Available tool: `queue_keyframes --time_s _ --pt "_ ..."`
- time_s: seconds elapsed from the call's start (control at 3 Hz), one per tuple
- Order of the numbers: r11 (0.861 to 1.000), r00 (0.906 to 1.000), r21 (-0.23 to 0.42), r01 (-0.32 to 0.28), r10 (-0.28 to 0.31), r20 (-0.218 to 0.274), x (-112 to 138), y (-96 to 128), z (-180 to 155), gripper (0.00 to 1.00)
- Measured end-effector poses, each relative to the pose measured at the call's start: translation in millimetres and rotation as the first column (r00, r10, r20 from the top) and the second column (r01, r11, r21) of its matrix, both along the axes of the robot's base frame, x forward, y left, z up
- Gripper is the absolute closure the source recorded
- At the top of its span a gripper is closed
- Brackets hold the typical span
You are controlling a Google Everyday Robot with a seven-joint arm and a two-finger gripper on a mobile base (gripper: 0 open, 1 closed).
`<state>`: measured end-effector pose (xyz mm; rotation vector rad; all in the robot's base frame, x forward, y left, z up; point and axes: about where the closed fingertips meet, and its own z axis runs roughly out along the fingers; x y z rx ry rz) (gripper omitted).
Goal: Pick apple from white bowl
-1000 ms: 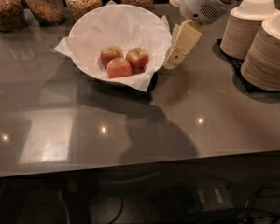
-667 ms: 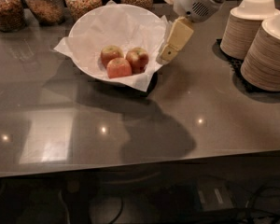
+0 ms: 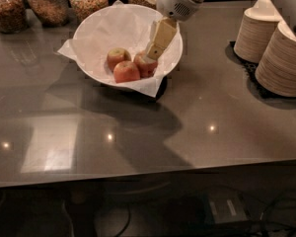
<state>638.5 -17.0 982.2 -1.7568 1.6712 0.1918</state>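
The white bowl [image 3: 96, 31], lined with crinkled white paper, stands at the back middle of the grey table. Three apples lie in it. The deep red apple [image 3: 146, 67] is the right one. An apple with a greenish top [image 3: 117, 57] is at the left and an orange-red apple [image 3: 127, 72] at the front. My gripper [image 3: 155, 47] hangs tilted above the bowl from the upper right. Its tan tip is above the deep red apple, and I cannot tell whether it touches.
Several glass jars of dry food [image 3: 48, 4] line the back edge behind the bowl. Two tall stacks of tan paper bowls [image 3: 281, 58] stand on a black mat at the right. The table's front edge [image 3: 138, 177] runs across the lower part of the view.
The gripper has moved left, from beside the bowl's right rim to above the bowl over the deep red apple. The apples have not moved.
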Motion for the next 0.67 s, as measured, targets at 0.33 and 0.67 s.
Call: queue_keyframes --time_s 0.33,0.67 --pt "0.999 0.9985 -0.023 -0.042 0.043 0.033 12.8 16.7 -5.6 0.14" --pt "0.996 0.9954 -0.046 -0.074 0.077 0.057 21.2 24.3 -12.0 0.21"
